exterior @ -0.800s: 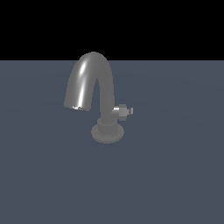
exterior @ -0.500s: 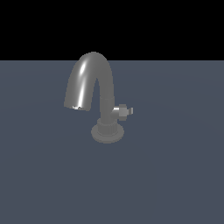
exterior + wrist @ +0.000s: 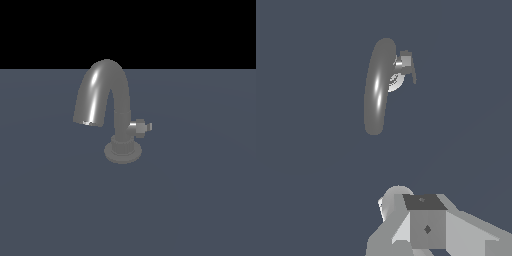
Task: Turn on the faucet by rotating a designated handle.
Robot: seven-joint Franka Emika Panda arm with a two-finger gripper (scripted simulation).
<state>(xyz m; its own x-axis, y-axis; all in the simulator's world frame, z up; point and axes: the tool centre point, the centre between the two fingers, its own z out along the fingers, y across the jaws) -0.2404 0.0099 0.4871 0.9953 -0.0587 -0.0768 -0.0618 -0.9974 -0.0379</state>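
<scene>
The grey glossy faucet (image 3: 120,107) stands on a dark grey-blue surface in the exterior view, its arched spout curving toward the exterior view's left over a ribbed round base. The handle (image 3: 142,128), a stubby knob with a lighter tip, sticks out from the column toward the exterior view's right. The wrist view looks down on the faucet (image 3: 377,87) and the handle (image 3: 406,65). My gripper (image 3: 423,222) shows only in the wrist view, as grey blocky parts at the frame's edge, well apart from the faucet. Its fingers are not clear. It holds nothing that I can see.
The flat dark grey-blue surface (image 3: 200,200) spreads all around the faucet. A black background lies beyond its far edge. No arm shows in the exterior view.
</scene>
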